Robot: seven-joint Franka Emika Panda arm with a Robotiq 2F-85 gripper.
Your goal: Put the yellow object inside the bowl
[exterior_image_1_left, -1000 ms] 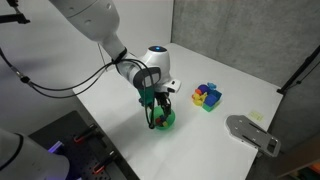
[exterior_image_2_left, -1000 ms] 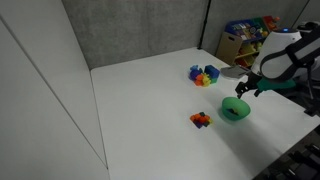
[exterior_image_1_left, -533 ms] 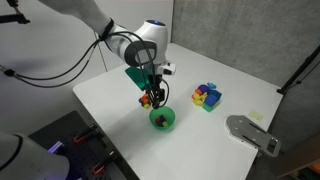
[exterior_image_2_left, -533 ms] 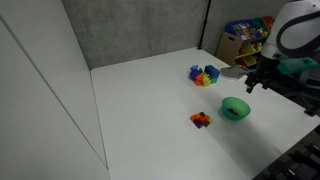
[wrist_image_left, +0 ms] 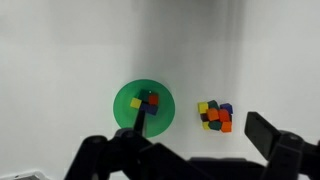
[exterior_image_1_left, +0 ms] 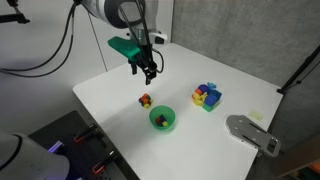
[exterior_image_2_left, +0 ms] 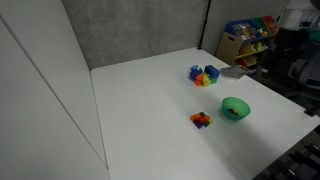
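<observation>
Here, yellow object (wrist_image_left: 134, 102) inside bowl (wrist_image_left: 166, 116), long axis too small to tell.

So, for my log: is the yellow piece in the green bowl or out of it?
In. The wrist view shows the yellow piece lying inside the green bowl, well within its rim.

- My gripper (wrist_image_left: 190, 140): blurred, cut off by the wrist view's bottom edge.
- My arm (exterior_image_2_left: 298, 30): mostly beyond an exterior view's edge.
- Bowl (exterior_image_1_left: 162, 119): contents too small to tell in an exterior view.
</observation>
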